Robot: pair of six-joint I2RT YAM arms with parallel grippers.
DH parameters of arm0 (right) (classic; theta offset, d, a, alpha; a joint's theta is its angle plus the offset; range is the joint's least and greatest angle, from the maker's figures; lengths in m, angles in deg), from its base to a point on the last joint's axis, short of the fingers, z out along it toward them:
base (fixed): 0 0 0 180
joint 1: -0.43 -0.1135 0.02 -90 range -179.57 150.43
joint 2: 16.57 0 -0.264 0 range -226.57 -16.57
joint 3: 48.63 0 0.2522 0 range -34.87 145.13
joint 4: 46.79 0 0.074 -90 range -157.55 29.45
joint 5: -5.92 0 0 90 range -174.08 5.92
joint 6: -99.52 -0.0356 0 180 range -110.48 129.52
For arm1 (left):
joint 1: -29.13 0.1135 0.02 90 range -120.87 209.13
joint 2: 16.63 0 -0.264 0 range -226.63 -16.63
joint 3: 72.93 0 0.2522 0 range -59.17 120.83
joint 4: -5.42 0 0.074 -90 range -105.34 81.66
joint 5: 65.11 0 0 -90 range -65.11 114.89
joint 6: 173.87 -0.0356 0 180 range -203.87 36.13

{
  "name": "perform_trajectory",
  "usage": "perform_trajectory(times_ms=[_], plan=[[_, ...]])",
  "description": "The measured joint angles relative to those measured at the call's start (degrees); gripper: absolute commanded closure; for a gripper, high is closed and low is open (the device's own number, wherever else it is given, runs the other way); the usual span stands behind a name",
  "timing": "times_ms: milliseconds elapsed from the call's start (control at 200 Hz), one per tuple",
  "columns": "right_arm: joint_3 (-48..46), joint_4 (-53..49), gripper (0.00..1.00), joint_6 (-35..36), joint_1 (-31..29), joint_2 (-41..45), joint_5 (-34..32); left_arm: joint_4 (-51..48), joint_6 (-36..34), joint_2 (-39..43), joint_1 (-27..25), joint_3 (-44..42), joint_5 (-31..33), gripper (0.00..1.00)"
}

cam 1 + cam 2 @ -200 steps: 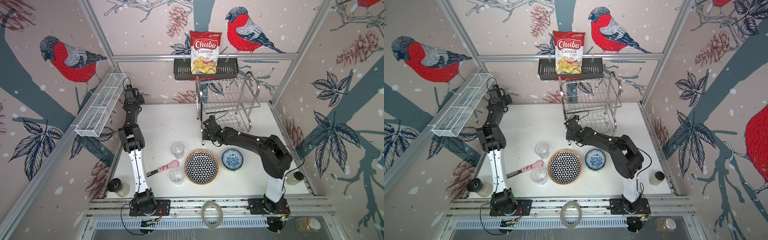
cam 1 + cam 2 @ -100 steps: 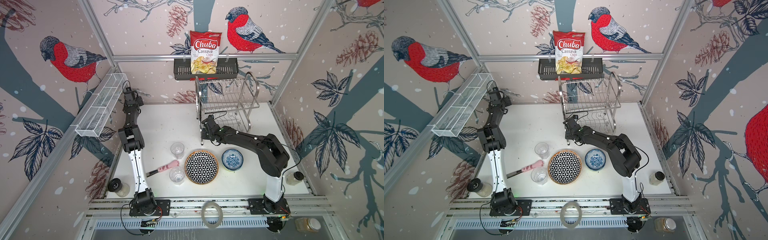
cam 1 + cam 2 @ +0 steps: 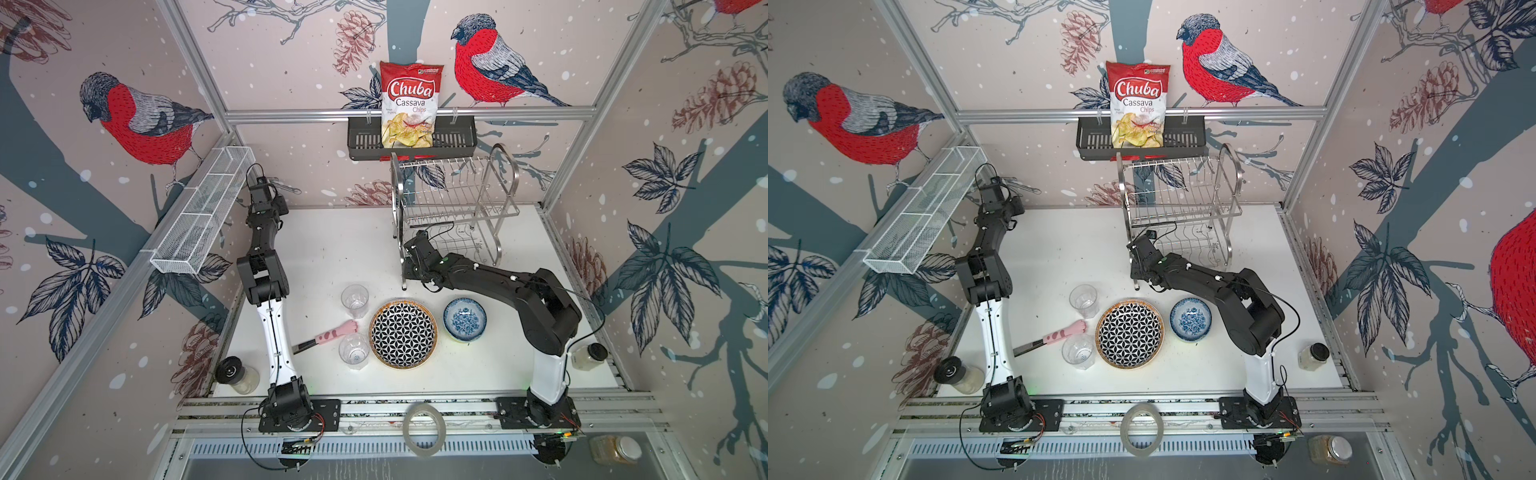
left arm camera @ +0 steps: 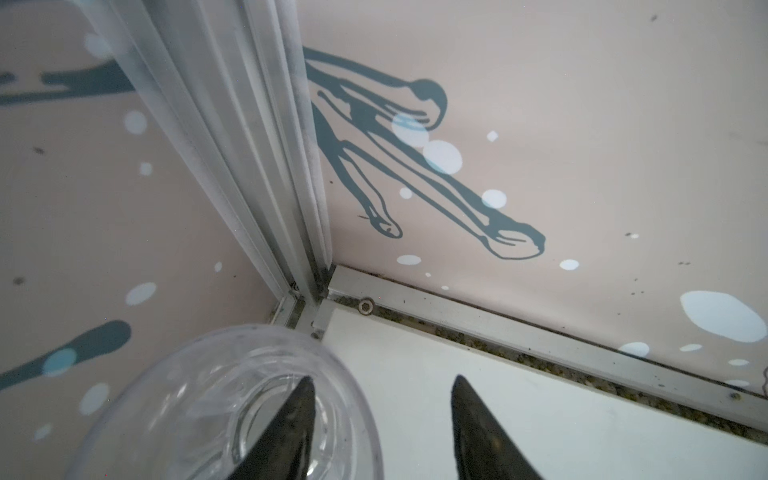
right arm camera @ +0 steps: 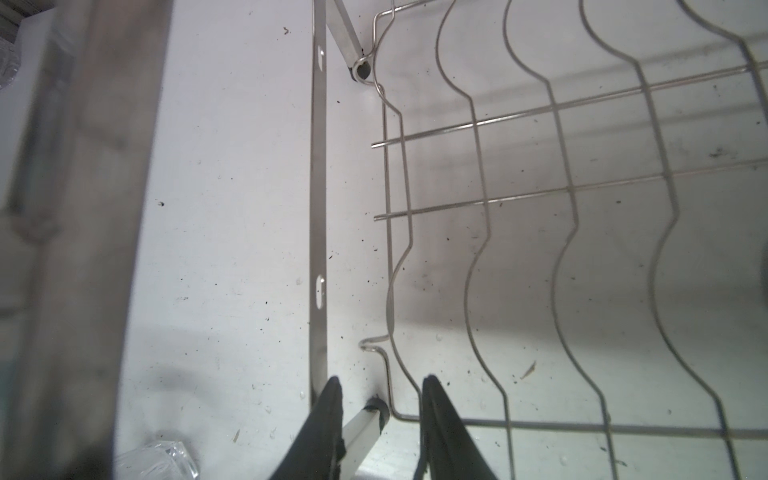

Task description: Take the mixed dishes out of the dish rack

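white tabletop [image 3: 340, 249], back left corner: clear glass [image 4: 166, 395], off the rack [image 3: 457, 195]. left gripper [image 4: 382, 380] jaws apart, straddling its wall; right gripper [image 5: 380, 380] jaws part open at rack foot. likely light, slippery, brittle: pinch gently.

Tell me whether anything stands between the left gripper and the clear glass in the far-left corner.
Nothing visible does. The left gripper straddles the wall of the clear glass in the left wrist view: one finger inside, one outside, jaws open.

Part of the clear glass [image 4: 166, 395] beyond the left wrist view's edge; close grey bar [image 5: 83, 208] a blur.
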Motion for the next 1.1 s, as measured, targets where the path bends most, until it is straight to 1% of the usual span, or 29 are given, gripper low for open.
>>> perform_trajectory(times_ms=[180,325,390,600,761,886,1096], plan=[[-0.57,0.63,0.66,-0.11,0.00,0.35,0.20,-2.71,-0.13,0.79,0.00,-0.44,-1.42,0.78],[-1.73,1.51,0.66,-0.20,0.00,1.20,0.61,-4.37,-0.61,1.97,0.00,-0.57,-2.34,0.92],[-2.47,1.97,0.66,-0.35,0.00,1.81,0.83,-4.76,-1.42,2.75,0.02,-0.96,-2.49,1.00],[-5.03,3.02,0.66,-1.31,-0.31,4.15,0.83,-7.45,-0.44,4.92,-0.02,-2.36,-6.43,1.00],[-7.54,4.22,0.66,-1.62,-0.72,6.40,0.83,-9.97,0.13,6.67,-0.98,-2.89,-8.83,1.00],[-9.79,5.62,0.66,-1.81,-1.01,8.26,0.81,-12.59,0.98,9.09,-2.95,-4.20,-10.32,1.00],[-14.58,6.12,0.66,-2.95,-1.79,12.85,1.27,-18.93,0.96,13.81,-7.74,-5.55,-12.96,1.00]])
